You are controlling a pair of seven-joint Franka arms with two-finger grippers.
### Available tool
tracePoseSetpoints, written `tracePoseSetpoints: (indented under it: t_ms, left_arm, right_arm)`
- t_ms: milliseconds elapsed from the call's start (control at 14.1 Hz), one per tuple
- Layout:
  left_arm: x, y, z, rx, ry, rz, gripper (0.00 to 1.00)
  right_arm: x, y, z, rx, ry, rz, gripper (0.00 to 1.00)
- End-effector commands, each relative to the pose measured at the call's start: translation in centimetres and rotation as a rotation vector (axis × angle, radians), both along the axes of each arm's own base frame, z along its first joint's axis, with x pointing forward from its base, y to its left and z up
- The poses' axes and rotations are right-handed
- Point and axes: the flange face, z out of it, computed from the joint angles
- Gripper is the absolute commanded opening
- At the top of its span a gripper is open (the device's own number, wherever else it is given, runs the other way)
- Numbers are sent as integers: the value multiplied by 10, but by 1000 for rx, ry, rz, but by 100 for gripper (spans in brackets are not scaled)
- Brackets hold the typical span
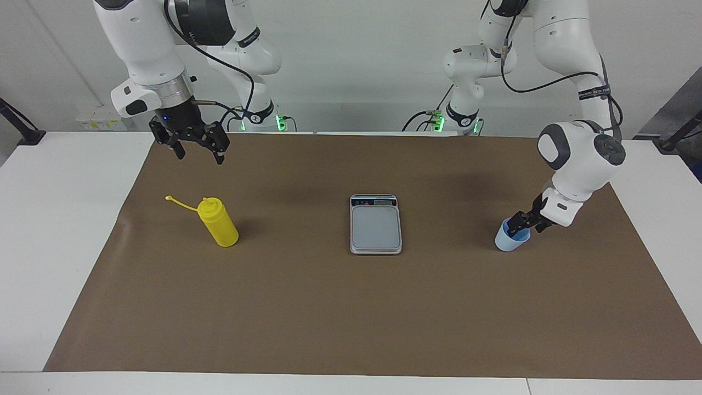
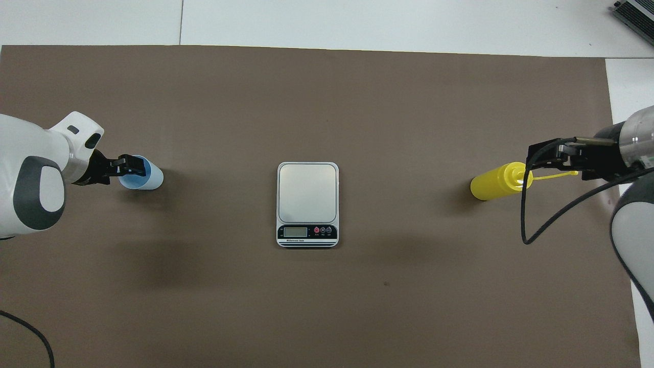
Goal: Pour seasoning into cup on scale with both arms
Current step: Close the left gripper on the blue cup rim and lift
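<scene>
The yellow seasoning bottle (image 1: 218,222) stands upright on the brown mat toward the right arm's end, its strap sticking out sideways; it also shows in the overhead view (image 2: 498,181). My right gripper (image 1: 198,153) hangs open in the air above the mat, beside the bottle and clear of it; from above (image 2: 542,156) it overlaps the cap. The pale blue cup (image 1: 510,241) stands on the mat toward the left arm's end (image 2: 152,179). My left gripper (image 1: 518,225) is down at the cup's rim (image 2: 125,166). The scale (image 1: 375,226) lies mid-table with nothing on its plate (image 2: 307,189).
A brown mat (image 1: 351,318) covers most of the white table. The scale's display strip (image 2: 307,231) is at its end nearer to the robots. Black cables hang from both arms; one loops near the bottle in the overhead view (image 2: 526,225).
</scene>
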Motion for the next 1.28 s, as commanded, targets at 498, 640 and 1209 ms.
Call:
tracePoseSetpoints:
  t_ms: [498, 640, 1209]
  left_arm:
    - [3, -3, 6, 19, -13, -20, 0]
    - [15, -3, 23, 39, 5, -47, 0]
    - [38, -76, 135, 44, 15, -168, 0]
  right_arm:
    - [-2, 0, -3, 1, -7, -7, 100]
    - [-2, 0, -3, 1, -7, -7, 100]
    - [-2, 0, -2, 1, -13, -5, 100]
